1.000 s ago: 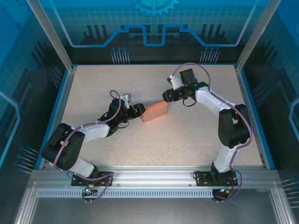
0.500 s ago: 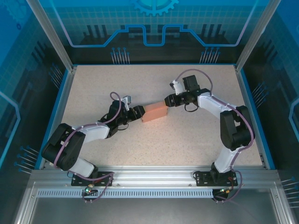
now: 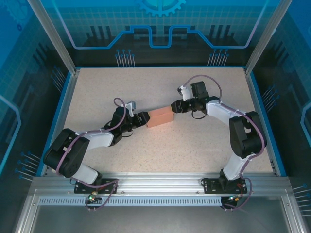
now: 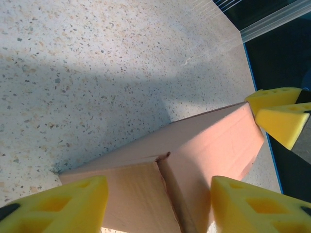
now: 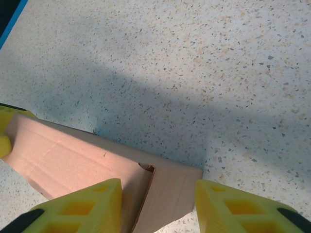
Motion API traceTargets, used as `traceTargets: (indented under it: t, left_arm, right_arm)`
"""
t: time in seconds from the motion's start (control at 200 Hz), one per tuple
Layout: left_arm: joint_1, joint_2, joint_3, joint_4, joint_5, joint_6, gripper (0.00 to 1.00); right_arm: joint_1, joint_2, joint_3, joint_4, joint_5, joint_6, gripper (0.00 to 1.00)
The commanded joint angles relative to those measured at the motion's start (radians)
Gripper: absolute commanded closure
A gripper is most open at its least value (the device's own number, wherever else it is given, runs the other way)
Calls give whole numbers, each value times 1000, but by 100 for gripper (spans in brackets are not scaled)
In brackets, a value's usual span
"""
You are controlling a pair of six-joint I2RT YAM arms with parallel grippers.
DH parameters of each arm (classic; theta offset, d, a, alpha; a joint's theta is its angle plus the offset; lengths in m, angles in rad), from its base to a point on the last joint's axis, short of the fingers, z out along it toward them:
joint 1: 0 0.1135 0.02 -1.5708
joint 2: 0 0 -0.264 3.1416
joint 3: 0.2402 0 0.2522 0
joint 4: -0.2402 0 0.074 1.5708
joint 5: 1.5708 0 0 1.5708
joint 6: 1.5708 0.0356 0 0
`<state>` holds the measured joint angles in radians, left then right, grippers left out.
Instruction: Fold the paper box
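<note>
The left claw [image 3: 144,118] sits at the left end of the paper box [image 3: 161,117], and its two yellow fingers [image 4: 73,206] stand partway apart. In the left wrist view the near end of the pink box [image 4: 209,141] lies right at the tips. One finger covers a corner of the box and the other is just beside it. I cannot tell if the fingers are squeezing the box or only touching it. The right claw [image 3: 173,107] sits at the right end of the box, and its fingers [image 5: 243,208] are partway apart too. In the right wrist view a corner of the box [image 5: 73,155] pokes in between the tips. I cannot tell if this claw is holding the box. The box is a small folded block, and a seam shows at each end. It lies on the speckled table [image 3: 146,87], near the middle, right between the two claws.
</note>
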<state>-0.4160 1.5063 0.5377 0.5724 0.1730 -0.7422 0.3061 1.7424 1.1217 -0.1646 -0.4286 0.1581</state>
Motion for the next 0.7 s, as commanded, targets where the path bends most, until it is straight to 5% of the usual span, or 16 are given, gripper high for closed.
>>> traceTargets:
  t: [0.0,0.395,0.695]
  left_arm:
    - [2,-7,33,-95,-24,14,37]
    - [3,-32,73,-116,-24,15,32]
    - [2,-15,10,-91,-13,-2,45]
  right_arm:
    - [-14,-26,-18,-62,20,17,54]
    - [-13,-40,-2,-20,-43,62,51]
    - [-10,-5,-47,-1,-35,58,53]
